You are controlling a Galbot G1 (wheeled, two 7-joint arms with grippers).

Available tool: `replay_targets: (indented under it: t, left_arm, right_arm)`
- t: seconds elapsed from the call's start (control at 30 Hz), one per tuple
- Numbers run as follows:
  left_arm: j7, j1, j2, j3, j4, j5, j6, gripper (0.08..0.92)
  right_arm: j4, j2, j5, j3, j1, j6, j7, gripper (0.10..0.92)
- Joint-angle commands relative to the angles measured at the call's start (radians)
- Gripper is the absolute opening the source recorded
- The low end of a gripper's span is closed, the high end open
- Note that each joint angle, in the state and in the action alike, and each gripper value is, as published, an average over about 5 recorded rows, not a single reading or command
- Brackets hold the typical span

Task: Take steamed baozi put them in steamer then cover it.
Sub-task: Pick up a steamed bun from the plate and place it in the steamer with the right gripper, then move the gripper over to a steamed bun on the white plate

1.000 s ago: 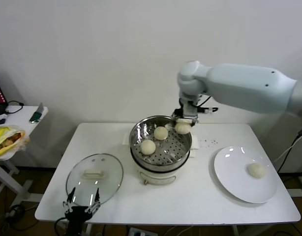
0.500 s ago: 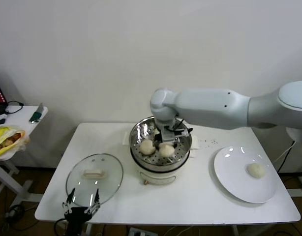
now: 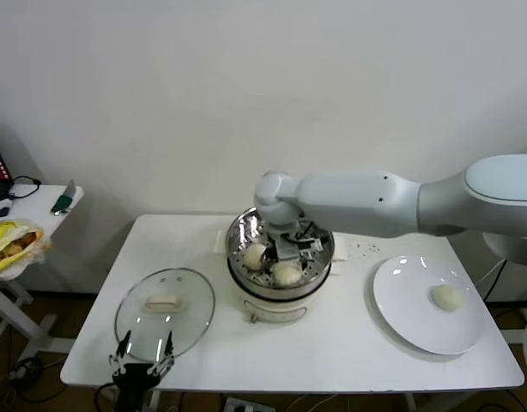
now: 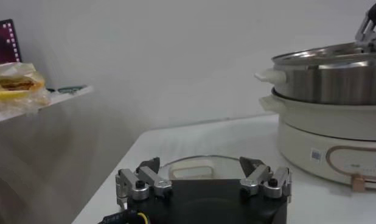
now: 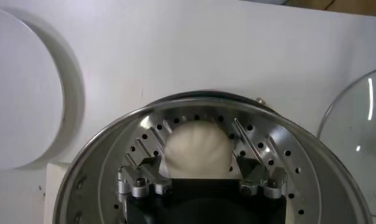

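1. Our right claw (image 5: 199,159) sits inside the round shiny stainless-steel steamer (image 3: 319,257) on the white counter (image 3: 332,343), fingers (image 5: 252,167) spread on either side of a smooth cream-white dough bun (image 5: 198,149), released.
2. We see two buns in the perforated basket from the head view; one more bun (image 3: 447,297) lies on the flat white plate (image 3: 401,318).
3. The clear glass cover (image 3: 165,305) rests on the counter, left of the steamer.
4. Our left claw (image 4: 203,178) waits released at the counter's near edge, beside the cover.
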Motion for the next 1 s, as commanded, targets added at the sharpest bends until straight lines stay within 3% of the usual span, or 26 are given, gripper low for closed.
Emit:
replay_targets:
  t: [0.03, 0.23, 0.37, 0.6, 0.73, 0.83, 1.0]
  left_arm:
    - [-0.001, 0.003, 0.002, -0.002, 0.000, -0.001, -0.002, 0.823]
    - [0.000, -0.003, 0.012, -0.006, 0.001, 0.000, -0.005, 0.823]
    - [-0.001, -0.008, 0.015, -0.009, 0.004, 0.006, -0.009, 0.823]
    - [0.001, -0.016, 0.018, -0.009, 0.008, 0.008, -0.010, 0.823]
    - [0.002, -0.033, 0.015, -0.016, 0.006, 0.007, -0.002, 0.823]
    - [0.002, -0.037, 0.015, -0.021, 0.000, 0.007, 0.003, 0.823]
    - [0.002, -0.028, 0.013, -0.025, -0.009, 0.016, 0.007, 0.823]
  right_arm:
    - [-0.014, -0.025, -0.004, 0.039, 0.028, -0.011, 0.006, 0.823]
    - [-0.016, -0.174, 0.075, 0.018, 0.156, -0.124, 0.080, 0.823]
    - [-0.003, -0.299, 0.216, -0.097, 0.269, -0.302, 0.158, 0.823]
    - [0.001, -0.507, 0.507, -0.263, 0.384, -0.612, 0.111, 0.823]
    - [0.010, -0.652, 0.592, -0.277, 0.351, -0.715, 0.084, 0.823]
    - [-0.004, -0.749, 0.596, -0.241, 0.284, -0.743, 0.066, 0.823]
    - [-0.090, -0.867, 0.417, -0.020, 0.029, -0.708, 0.020, 0.823]
